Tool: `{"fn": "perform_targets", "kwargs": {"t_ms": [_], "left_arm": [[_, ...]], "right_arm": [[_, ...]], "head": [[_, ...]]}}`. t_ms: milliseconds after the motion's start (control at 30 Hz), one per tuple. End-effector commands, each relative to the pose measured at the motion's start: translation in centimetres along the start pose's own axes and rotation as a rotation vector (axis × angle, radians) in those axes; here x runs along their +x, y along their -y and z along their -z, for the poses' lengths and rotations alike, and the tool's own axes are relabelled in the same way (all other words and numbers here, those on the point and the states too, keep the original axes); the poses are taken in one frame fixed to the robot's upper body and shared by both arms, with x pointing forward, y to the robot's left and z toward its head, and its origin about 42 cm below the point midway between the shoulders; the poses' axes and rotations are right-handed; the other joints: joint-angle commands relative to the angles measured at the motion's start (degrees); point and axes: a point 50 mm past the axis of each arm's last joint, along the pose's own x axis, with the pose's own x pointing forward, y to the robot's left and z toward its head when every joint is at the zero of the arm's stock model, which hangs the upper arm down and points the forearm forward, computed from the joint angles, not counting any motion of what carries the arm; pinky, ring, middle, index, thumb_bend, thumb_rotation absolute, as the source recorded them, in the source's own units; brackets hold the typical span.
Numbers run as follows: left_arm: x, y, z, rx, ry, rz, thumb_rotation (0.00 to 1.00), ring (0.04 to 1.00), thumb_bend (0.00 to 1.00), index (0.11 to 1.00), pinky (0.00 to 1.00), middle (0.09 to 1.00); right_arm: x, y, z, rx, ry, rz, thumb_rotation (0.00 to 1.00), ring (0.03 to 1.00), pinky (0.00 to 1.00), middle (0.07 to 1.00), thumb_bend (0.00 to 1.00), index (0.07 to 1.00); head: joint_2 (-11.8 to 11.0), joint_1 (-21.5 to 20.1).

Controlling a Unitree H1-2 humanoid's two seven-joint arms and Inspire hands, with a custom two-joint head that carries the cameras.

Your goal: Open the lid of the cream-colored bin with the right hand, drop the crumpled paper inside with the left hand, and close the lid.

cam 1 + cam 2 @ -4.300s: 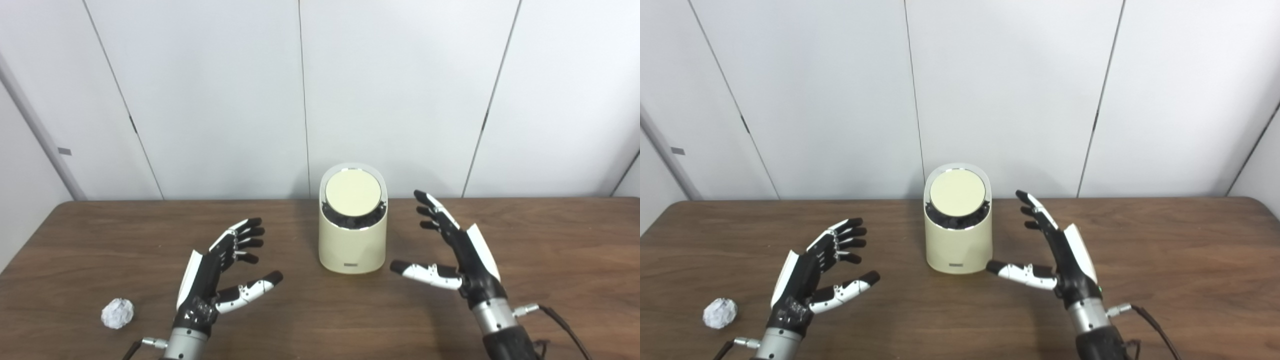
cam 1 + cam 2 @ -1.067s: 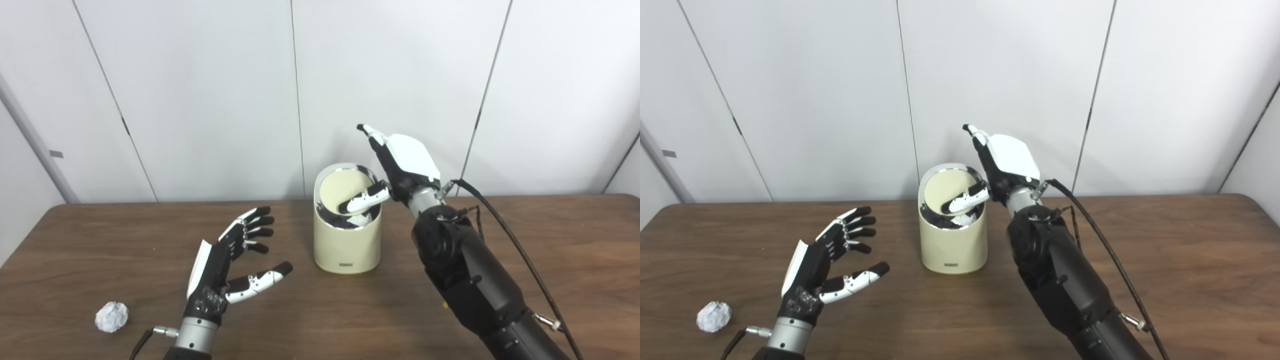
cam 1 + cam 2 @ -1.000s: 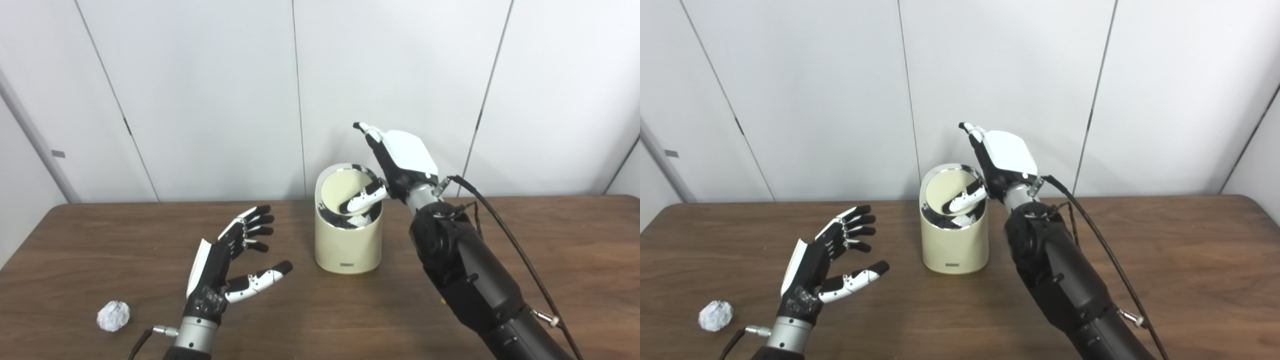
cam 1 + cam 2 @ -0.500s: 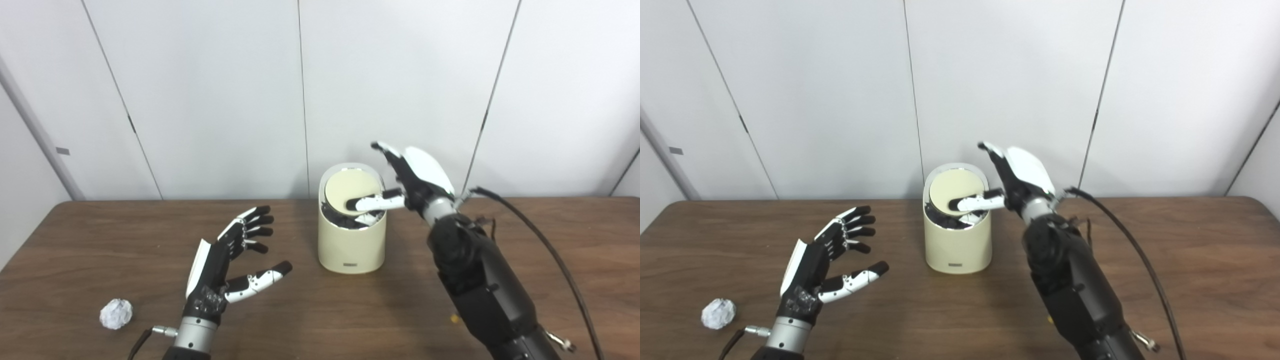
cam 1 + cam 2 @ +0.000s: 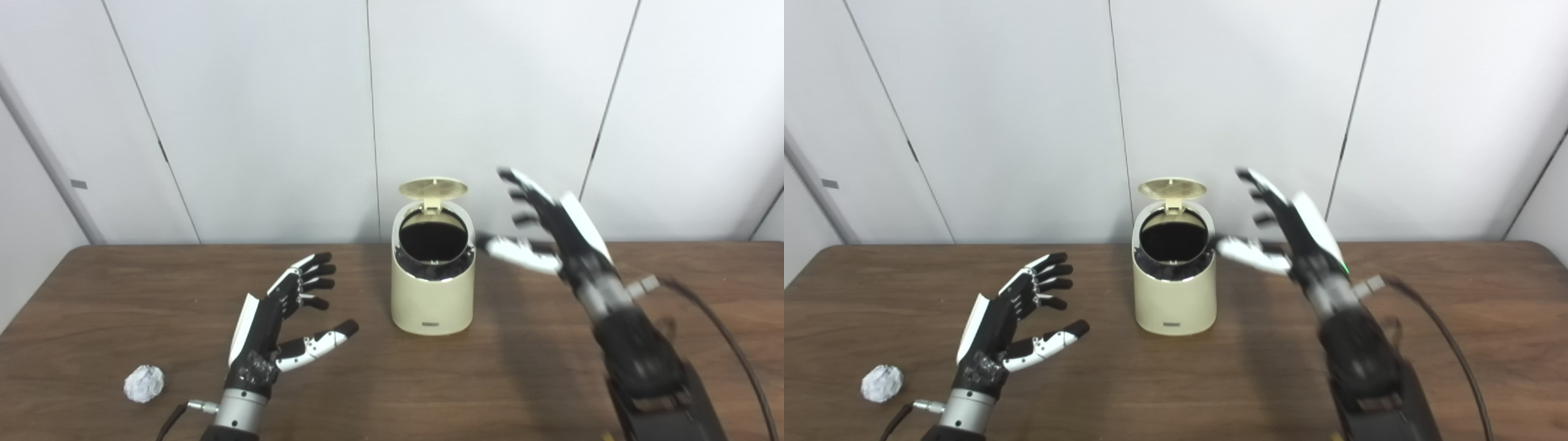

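Observation:
The cream-colored bin (image 5: 432, 300) stands at the middle of the brown table (image 5: 392, 380). Its round lid (image 5: 432, 187) is up on its rear hinge, and the dark opening (image 5: 432, 236) shows. My right hand (image 5: 551, 229) is open and motion-blurred, raised just right of the bin and touching nothing. My left hand (image 5: 278, 334) hovers open over the table left of the bin, fingers spread. The crumpled paper ball (image 5: 144, 383) lies near the table's front left, to the left of my left hand and apart from it.
White wall panels (image 5: 490, 92) stand close behind the bin. A black cable (image 5: 729, 331) trails from my right forearm over the table's right side.
The lid has sprung up from closed to open. My right hand, whose thumb was pressing on the lid, has pulled away to the right. The left hand and paper ball have stayed put.

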Motion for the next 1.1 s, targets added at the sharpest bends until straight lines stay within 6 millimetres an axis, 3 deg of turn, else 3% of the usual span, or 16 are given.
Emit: {"fn": "perform_targets", "kwargs": {"t_ms": [0,167,267,300,500,600,667,900,1067], "left_arm": [[1.0,-0.3,-1.4,0.007,0.067,-0.014,0.16,0.737,0.72,0.833,0.61,0.793],[1.2,-0.3,-1.4,0.003,0.071,-0.006,0.14,0.738,0.71,0.834,0.61,0.793],[1.3,0.1,-1.5,0.009,0.074,-0.003,0.13,0.732,0.71,0.831,0.60,0.791],[1.3,0.6,-1.5,0.015,0.074,-0.005,0.14,0.728,0.71,0.828,0.60,0.789],[1.8,3.0,-1.6,-0.017,0.060,-0.001,0.14,0.730,0.73,0.825,0.60,0.790],[1.9,3.4,-1.8,-0.011,0.063,-0.012,0.14,0.742,0.73,0.827,0.61,0.796],[1.8,3.3,-2.0,0.003,0.066,-0.027,0.14,0.730,0.73,0.825,0.59,0.790],[-0.4,-0.8,-4.0,0.255,0.052,-0.099,0.10,0.669,0.72,0.814,0.53,0.763],[-2.3,-5.6,-6.5,0.559,-0.012,-0.096,0.14,0.667,0.71,0.811,0.53,0.766]], "right_arm": [[0.1,1.7,-1.0,-0.007,0.120,0.053,0.47,0.879,0.71,0.996,0.77,0.893],[-2.0,1.4,1.3,0.006,0.106,0.004,0.46,0.900,0.77,0.950,0.85,0.925],[-3.0,1.5,2.2,-0.025,0.092,-0.011,0.43,0.902,0.79,0.942,0.86,0.938],[-3.4,1.5,2.7,-0.039,0.080,-0.010,0.42,0.903,0.79,0.940,0.86,0.941],[-4.4,2.6,3.9,-0.096,0.000,0.005,0.24,0.894,0.81,0.943,0.82,0.943],[-4.7,2.9,3.4,-0.124,-0.018,0.002,0.32,0.910,0.82,0.959,0.83,0.952],[-4.7,3.0,2.9,-0.160,-0.013,0.007,0.44,0.893,0.75,0.956,0.85,0.947],[-4.6,3.0,2.5,-0.206,0.015,0.011,0.63,0.886,0.73,0.950,0.92,0.948],[-4.4,3.1,2.3,-0.205,0.017,0.003,0.70,0.900,0.74,0.957,0.97,0.955]], "head": [[-0.04,0.23],[-0.08,2.29],[-0.85,7.62],[-1.37,11.14],[-2.11,22.73],[-2.58,27.56],[-2.82,29.00],[-3.78,32.93],[-3.30,33.27]]}}
